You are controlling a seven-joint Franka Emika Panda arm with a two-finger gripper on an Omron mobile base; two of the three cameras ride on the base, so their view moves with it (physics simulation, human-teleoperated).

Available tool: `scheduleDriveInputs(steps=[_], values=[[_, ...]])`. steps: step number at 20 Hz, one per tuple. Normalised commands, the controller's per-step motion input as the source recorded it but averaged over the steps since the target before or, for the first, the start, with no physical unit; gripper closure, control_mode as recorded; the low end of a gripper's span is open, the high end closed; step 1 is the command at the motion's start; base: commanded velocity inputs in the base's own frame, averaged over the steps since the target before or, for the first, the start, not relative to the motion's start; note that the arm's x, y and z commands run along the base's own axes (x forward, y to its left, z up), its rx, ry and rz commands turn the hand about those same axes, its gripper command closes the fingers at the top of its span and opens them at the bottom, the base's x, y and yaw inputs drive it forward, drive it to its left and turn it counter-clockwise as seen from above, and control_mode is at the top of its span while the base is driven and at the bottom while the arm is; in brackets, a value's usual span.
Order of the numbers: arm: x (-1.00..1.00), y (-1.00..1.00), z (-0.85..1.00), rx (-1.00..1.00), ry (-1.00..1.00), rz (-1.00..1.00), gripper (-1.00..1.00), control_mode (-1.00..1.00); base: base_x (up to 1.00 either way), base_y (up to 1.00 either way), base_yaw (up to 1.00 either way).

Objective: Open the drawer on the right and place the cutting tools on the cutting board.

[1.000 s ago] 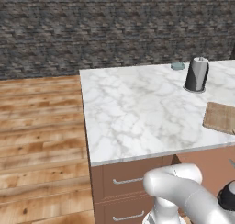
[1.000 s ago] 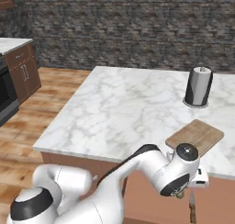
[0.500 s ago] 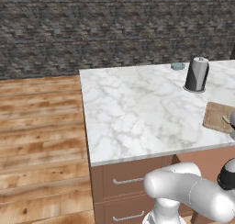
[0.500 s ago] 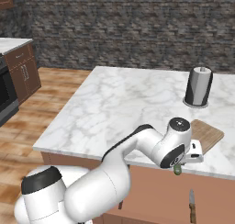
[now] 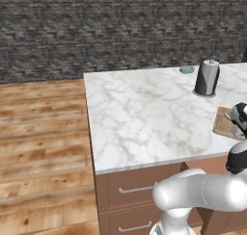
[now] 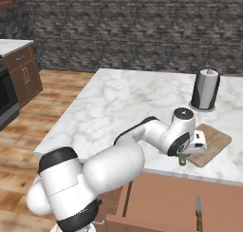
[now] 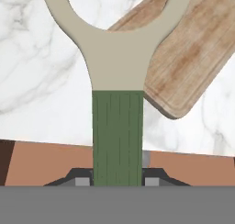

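Gripper (image 6: 186,155) clamped on the dark green handle of a peeler (image 7: 117,103), held above the near edge of the white marble countertop (image 6: 123,107), at the near corner of the cutting board (image 6: 213,143). From the hand camera, the peeler's pale Y-shaped head forks upward across the stone and the board's rounded corner, while the fingertips (image 7: 82,181) pinch the handle's lower end from both sides.

Largest in the kitchen is the dark stone wall (image 5: 96,32) behind the island, then the plank floor (image 5: 43,147) to its left. The marble countertop spreads over reddish-brown cabinets, with two handled drawer fronts (image 5: 137,188) showing under its near edge in the left base view. In the right base view, the drawer (image 6: 180,202) stands pulled out below the counter, its brown inside exposed, and a small knife (image 6: 199,213) with a brown handle lies in it, blade pointing toward the counter.

The tan cutting board lies flat on the right side of the countertop, near the edge, set at an angle. A tall grey cylinder (image 6: 206,89) stands upright behind it, well apart from the board. A small pale blue-green object (image 5: 186,69) sits at the far edge of the counter, just beside the cylinder, too small to identify
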Motion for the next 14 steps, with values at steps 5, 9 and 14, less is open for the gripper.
scheduleDriveInputs(steps=[5, 9, 14], values=[[0.55, 0.00, 0.00, 0.00, 0.02, 0.00, 1.00, -1.00, 0.00, 0.00, 0.00], [0.64, 0.00, 0.00, 0.00, 0.05, 0.00, 1.00, -1.00, 0.00, 0.00, 0.00], [0.56, 0.00, 0.00, 0.00, 0.04, -0.06, 1.00, -1.00, 0.00, 0.00, 0.00]])
